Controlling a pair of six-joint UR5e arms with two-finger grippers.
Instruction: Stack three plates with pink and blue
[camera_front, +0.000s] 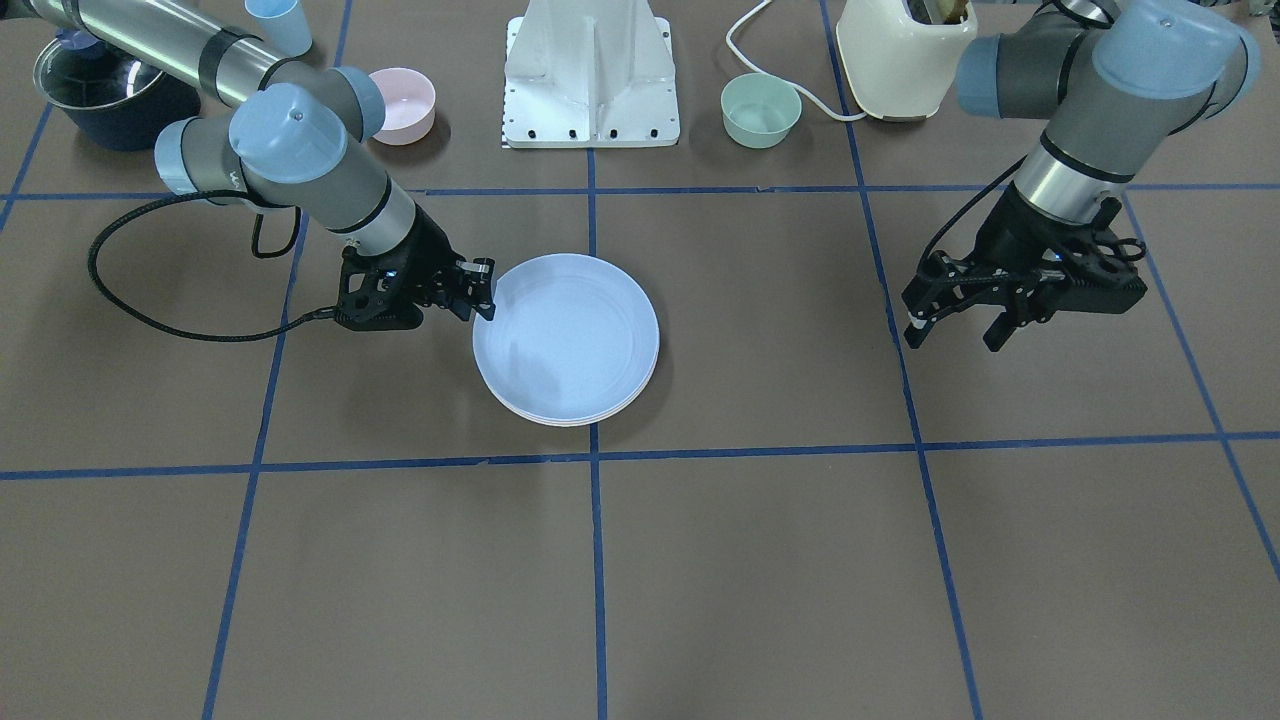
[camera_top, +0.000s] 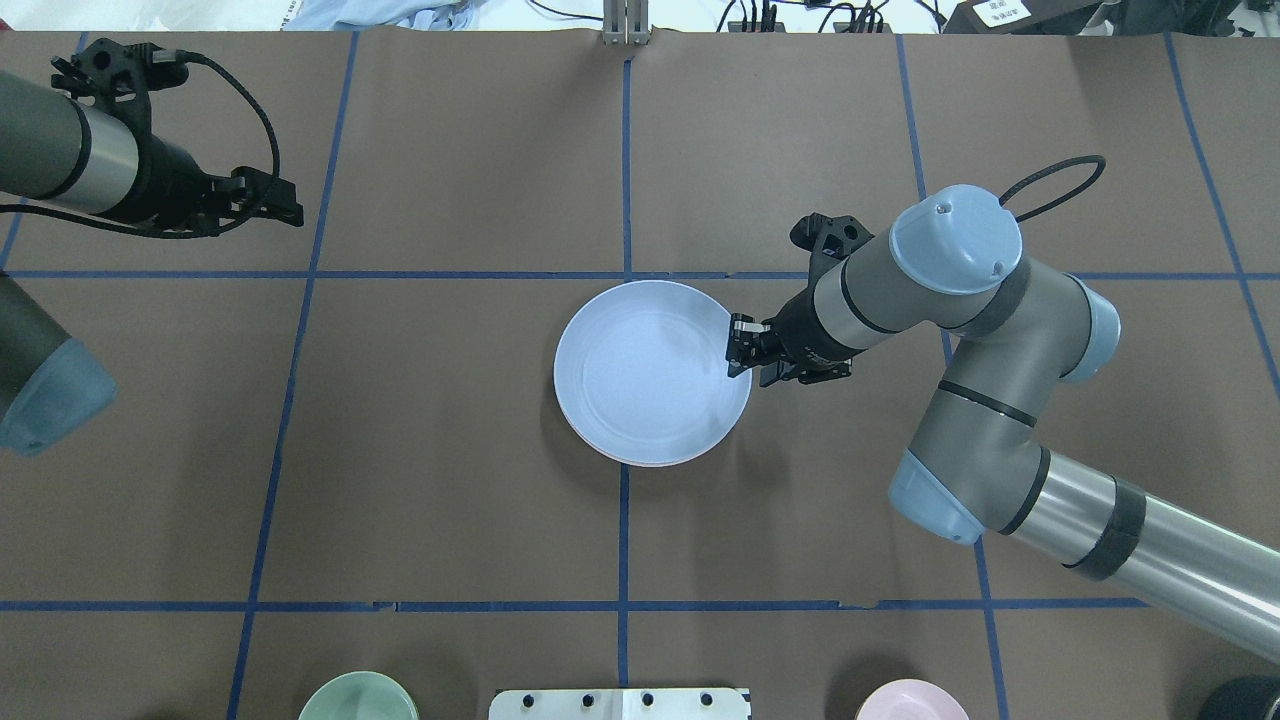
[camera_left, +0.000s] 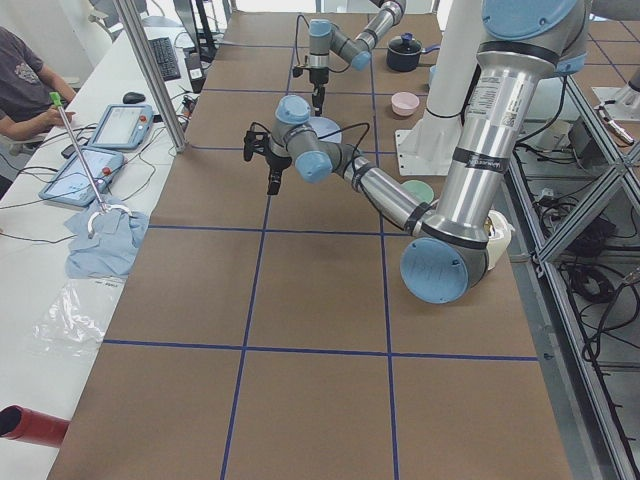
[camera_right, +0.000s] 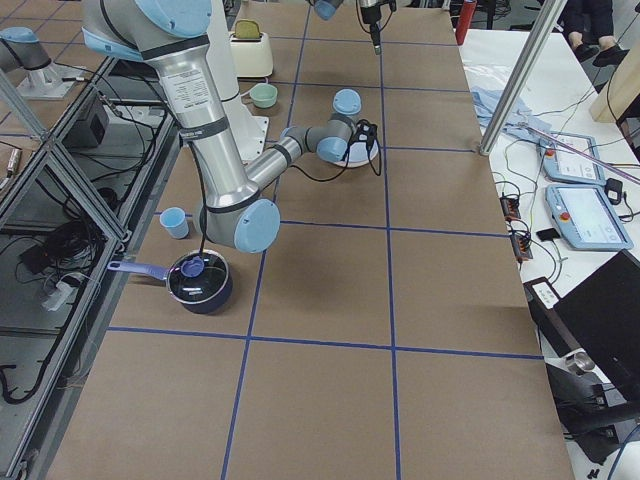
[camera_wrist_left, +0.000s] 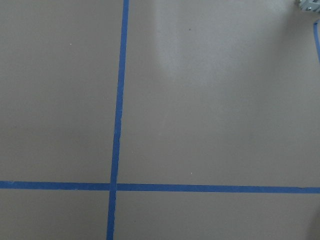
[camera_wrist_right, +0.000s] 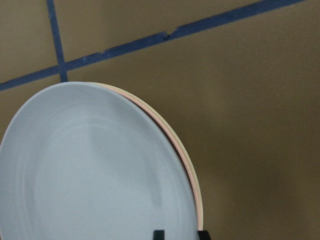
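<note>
Three plates lie stacked at the table's middle. The light blue plate (camera_front: 565, 335) is on top and also shows in the overhead view (camera_top: 650, 370). The pale pink plate's rim (camera_wrist_right: 172, 136) and the cream-white plate's rim (camera_wrist_right: 199, 200) peek out beneath it. My right gripper (camera_front: 482, 290) is at the stack's edge, its jaws opening at the blue plate's rim, with fingertips (camera_wrist_right: 159, 234) low in the right wrist view. A dark gap shows under the blue plate on that side. My left gripper (camera_front: 955, 338) is open and empty above bare table, far from the stack.
A small pink bowl (camera_front: 405, 105), a mint-green bowl (camera_front: 760, 110), a blue cup (camera_front: 278, 22), a dark pot (camera_front: 110, 95) and a cream toaster (camera_front: 900, 60) stand along the robot's side by the white base mount (camera_front: 592, 80). Blue tape lines grid the brown table.
</note>
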